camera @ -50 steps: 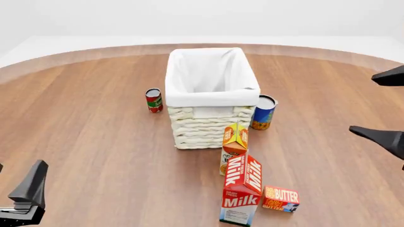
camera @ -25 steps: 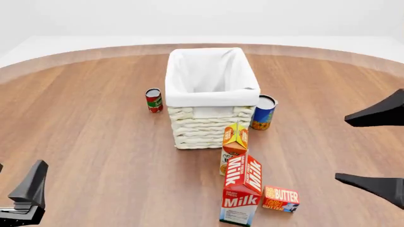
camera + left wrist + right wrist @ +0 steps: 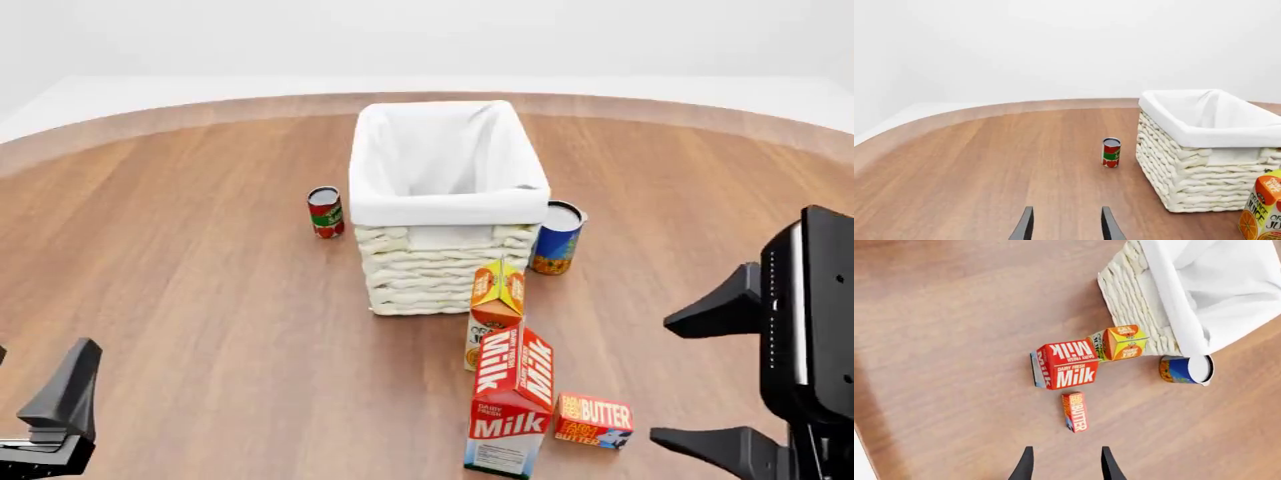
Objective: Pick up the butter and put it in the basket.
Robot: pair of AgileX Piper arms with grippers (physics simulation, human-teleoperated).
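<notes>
The butter (image 3: pixel 594 420) lies flat on the table at the front right, just right of the milk carton (image 3: pixel 511 412). It also shows in the right wrist view (image 3: pixel 1075 412), a short way ahead of the fingers. The basket (image 3: pixel 447 212) stands at mid-table; its cloth-lined rim shows in both wrist views (image 3: pixel 1167 285) (image 3: pixel 1201 135). My right gripper (image 3: pixel 694 375) is open and empty, above and to the right of the butter, pointing down at it (image 3: pixel 1066 466). My left gripper (image 3: pixel 54 410) is open and empty at the front left (image 3: pixel 1067 229).
An orange juice carton (image 3: pixel 497 300) stands between the milk carton and the basket. A red can (image 3: pixel 324 212) stands left of the basket and a blue can (image 3: pixel 557 238) right of it. The table's curved far edge (image 3: pixel 427 98) lies behind the basket.
My right gripper has come down and toward the front, closer to the butter, and its wrist is now in the front view. The left arm and the objects have not moved.
</notes>
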